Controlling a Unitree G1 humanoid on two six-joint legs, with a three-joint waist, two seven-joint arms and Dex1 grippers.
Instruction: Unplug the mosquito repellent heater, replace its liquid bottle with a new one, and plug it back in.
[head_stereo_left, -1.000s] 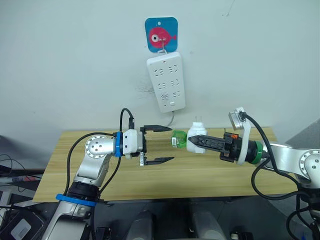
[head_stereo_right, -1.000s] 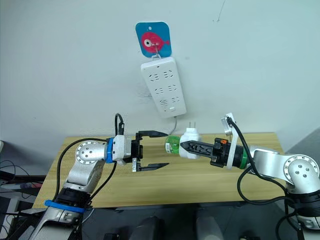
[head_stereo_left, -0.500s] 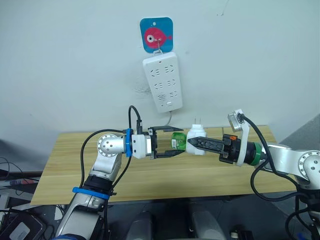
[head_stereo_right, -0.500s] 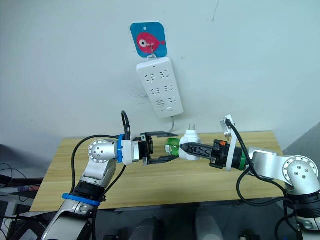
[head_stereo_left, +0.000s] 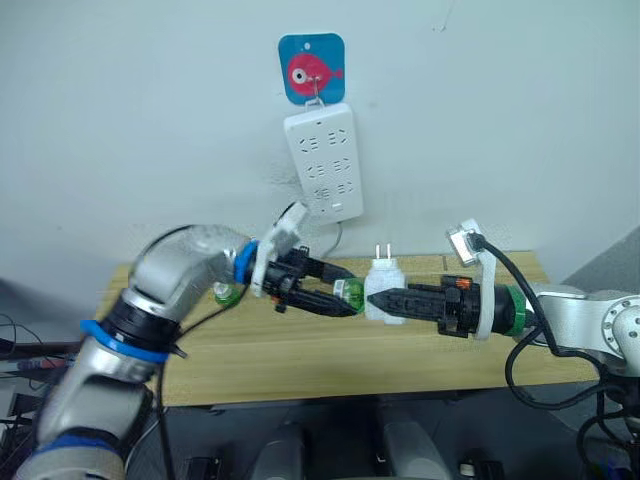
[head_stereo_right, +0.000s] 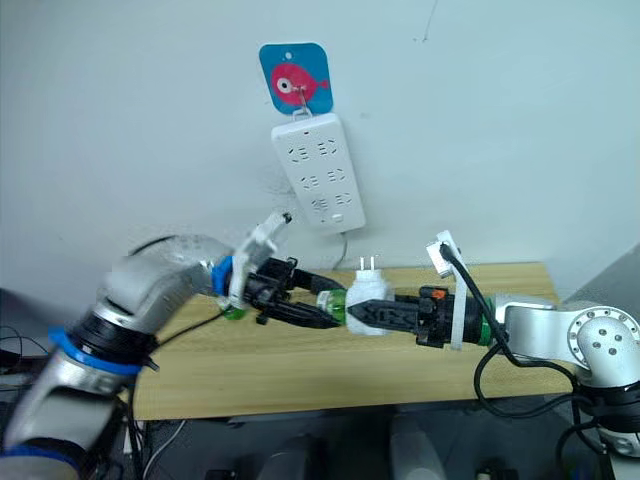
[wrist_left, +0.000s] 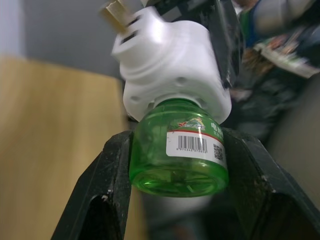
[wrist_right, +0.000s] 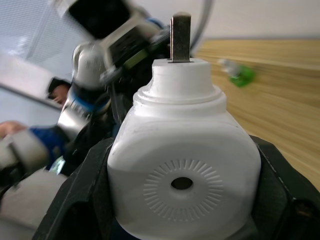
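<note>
Above a pale wooden table (head_stereo_left: 300, 350), the right gripper (head_stereo_left: 372, 297) is clamped on the white mosquito repellent heater (head_stereo_left: 383, 287), its two prongs (head_stereo_left: 381, 252) pointing up and its socket end facing the robot's left; the left gripper (head_stereo_left: 345, 297) has its black fingers (wrist_left: 112, 175) pressed against both sides of the green liquid bottle (wrist_left: 182, 155), whose neck sits inside the heater body, so the unit hangs between the two arms, unplugged, clear of the tabletop; a white power strip (head_stereo_left: 322, 162) hangs on the wall from a blue fish hook plaque (head_stereo_left: 311, 68), above and behind the heater; a second green bottle (head_stereo_left: 225, 293) stands upright on the table behind the left arm, near the back edge. The likely step is separating the bottle from the heater; the risk is that a straight pull against a threaded neck drags the heater askew in the right gripper's hold, or that the smooth bottle slips between the fingers and drops onto the table or off its front edge; a tilted bottle could also spill once free. Room looks open toward the robot's left and over the bare tabletop; the wall and the strip's dangling cord (head_stereo_left: 340, 238) close off the space behind.
</note>
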